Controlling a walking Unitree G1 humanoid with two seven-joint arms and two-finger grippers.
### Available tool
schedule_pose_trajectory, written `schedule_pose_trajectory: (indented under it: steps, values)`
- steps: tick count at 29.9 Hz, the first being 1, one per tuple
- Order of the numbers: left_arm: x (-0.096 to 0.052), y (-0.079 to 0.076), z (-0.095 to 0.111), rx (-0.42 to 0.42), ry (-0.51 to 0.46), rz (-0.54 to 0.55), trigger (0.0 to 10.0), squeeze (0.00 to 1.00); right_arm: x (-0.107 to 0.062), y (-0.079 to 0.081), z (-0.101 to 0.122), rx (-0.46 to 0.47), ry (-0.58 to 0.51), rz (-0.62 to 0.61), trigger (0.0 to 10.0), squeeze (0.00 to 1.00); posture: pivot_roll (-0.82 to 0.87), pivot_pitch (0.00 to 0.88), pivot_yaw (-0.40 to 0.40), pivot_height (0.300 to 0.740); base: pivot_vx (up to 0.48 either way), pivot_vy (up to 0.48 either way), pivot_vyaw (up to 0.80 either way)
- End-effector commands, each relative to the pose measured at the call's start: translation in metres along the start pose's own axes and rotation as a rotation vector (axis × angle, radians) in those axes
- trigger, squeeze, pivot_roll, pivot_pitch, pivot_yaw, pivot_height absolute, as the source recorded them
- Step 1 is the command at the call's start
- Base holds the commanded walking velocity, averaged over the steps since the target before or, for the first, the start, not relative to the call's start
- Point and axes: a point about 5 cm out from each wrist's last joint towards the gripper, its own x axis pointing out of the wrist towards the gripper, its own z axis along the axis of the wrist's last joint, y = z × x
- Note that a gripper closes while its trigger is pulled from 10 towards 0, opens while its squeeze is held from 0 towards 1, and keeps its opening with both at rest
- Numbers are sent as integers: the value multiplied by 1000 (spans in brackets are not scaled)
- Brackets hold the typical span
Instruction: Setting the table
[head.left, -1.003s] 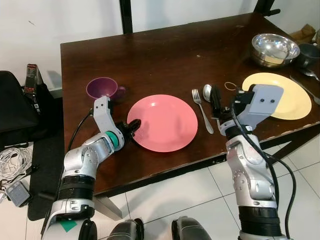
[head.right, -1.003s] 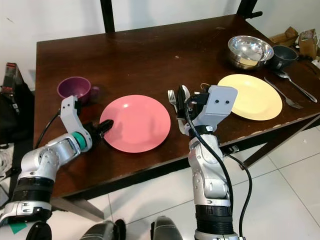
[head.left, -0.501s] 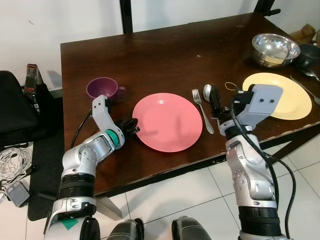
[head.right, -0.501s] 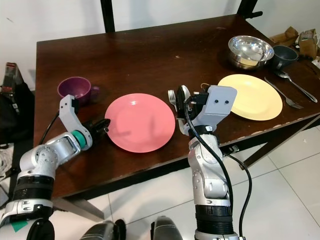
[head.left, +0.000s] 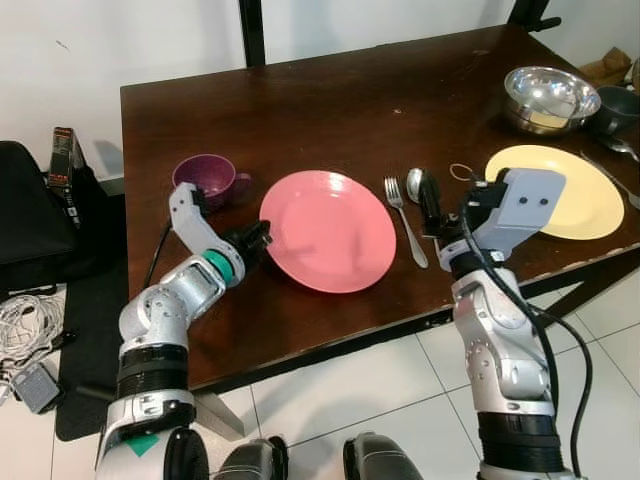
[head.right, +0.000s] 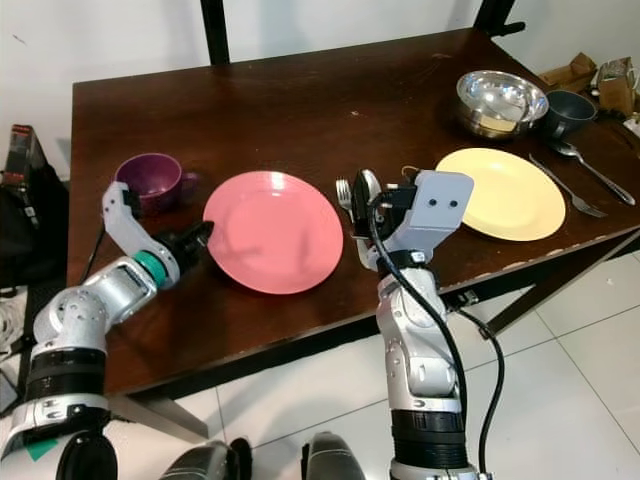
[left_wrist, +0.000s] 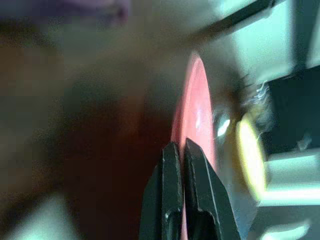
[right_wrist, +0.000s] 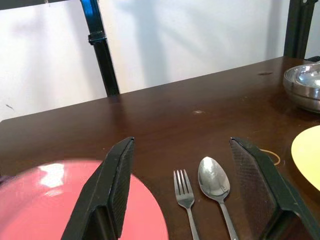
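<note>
Held tilted near the table's (head.left: 330, 110) front edge, the round pink plate (head.left: 327, 230) is glossy and bare. Left gripper (head.left: 258, 238) pinches its left rim, fingers pressed together. A purple cup (head.left: 204, 177) sits far-left. Fork (head.left: 403, 220) and spoon (head.left: 415, 185) lie right, beneath the spread-open right gripper (right_wrist: 182, 192).

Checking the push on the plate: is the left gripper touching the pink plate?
Touching: in the left eye view the left gripper meets the pink plate rim.
</note>
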Motion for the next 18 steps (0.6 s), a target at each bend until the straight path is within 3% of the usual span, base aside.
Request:
schedule_pose_trajectory:
  steps: [1,2,4,6,8,10,13,15,18]
  values:
    - [-1,-6,10,-15,-53,-40,10000,0,0,-1,0,2,6,-1,10000,0,-144,0,51,740,0,0,0]
    - [-2,-12,19,-63,-114,-95,10000,0,1,-1,1,2,5,0,10000,0,-147,0,49,740,0,0,0]
    - [-2,-12,19,-63,-114,-95,10000,0,1,-1,1,2,5,0,10000,0,-147,0,49,740,0,0,0]
    - [-8,-31,43,-124,-228,-258,10000,0,2,-4,3,1,-7,-11,10000,0,-148,0,47,740,0,0,0]
    - [-8,-31,43,-124,-228,-258,10000,0,2,-4,3,1,-7,-11,10000,0,-148,0,47,740,0,0,0]
    - [-15,-47,62,-136,-301,-388,10000,0,2,-8,5,8,-20,-29,10000,0,-149,0,48,740,0,0,0]
    - [-18,-54,70,-144,-329,-438,10000,0,1,-9,6,14,-25,-36,10000,0,-149,0,47,740,0,0,0]
    - [-26,-76,84,-145,-363,-572,10000,0,1,-7,10,46,-56,-22,10000,0,-145,0,48,740,0,0,0]
    - [-29,-84,87,-143,-368,-616,10000,0,1,-5,13,63,-73,-12,10000,0,-144,0,48,740,0,0,0]
